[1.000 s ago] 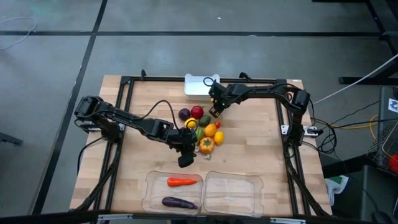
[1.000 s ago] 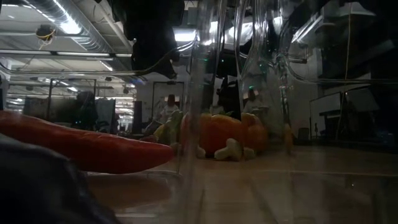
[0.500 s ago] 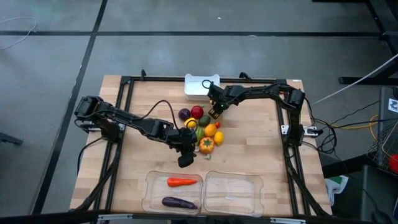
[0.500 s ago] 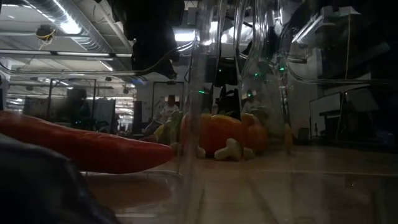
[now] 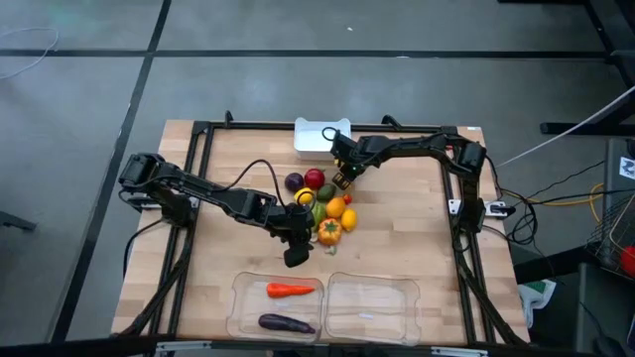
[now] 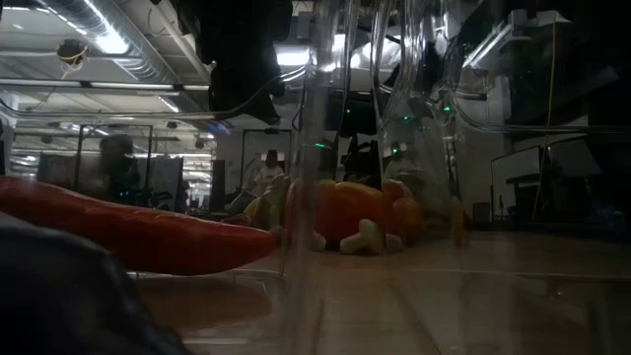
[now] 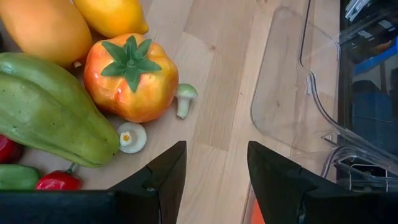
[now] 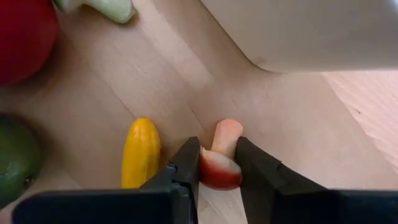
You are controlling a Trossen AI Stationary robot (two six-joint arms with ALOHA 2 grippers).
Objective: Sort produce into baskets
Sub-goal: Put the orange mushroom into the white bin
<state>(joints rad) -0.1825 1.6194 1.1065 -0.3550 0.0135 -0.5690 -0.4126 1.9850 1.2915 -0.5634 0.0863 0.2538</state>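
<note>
High view: we see produce pile (image 5: 322, 206) at table centre; right gripper (image 5: 340, 179) at pile's 1 o'clock edge, white bin (image 5: 319, 137) just beyond at 12; left gripper (image 5: 296, 256) at pile's 7 o'clock. Carrot (image 5: 289, 291) and eggplant (image 5: 286, 323) lie in left clear tray (image 5: 240, 307); right clear tray (image 5: 373, 309) beside it

Low view: we see carrot (image 6: 138, 235) behind tray wall, orange pepper (image 6: 360, 212) farther back

Left wrist view: we find fingers (image 7: 165, 173) apart, gripping nothing; orange pepper (image 7: 131, 77) ahead

Right wrist view: we see fingers (image 8: 186, 163) pinching small red-capped mushroom piece (image 8: 221, 160), yellow piece (image 8: 140, 152) beside
</note>
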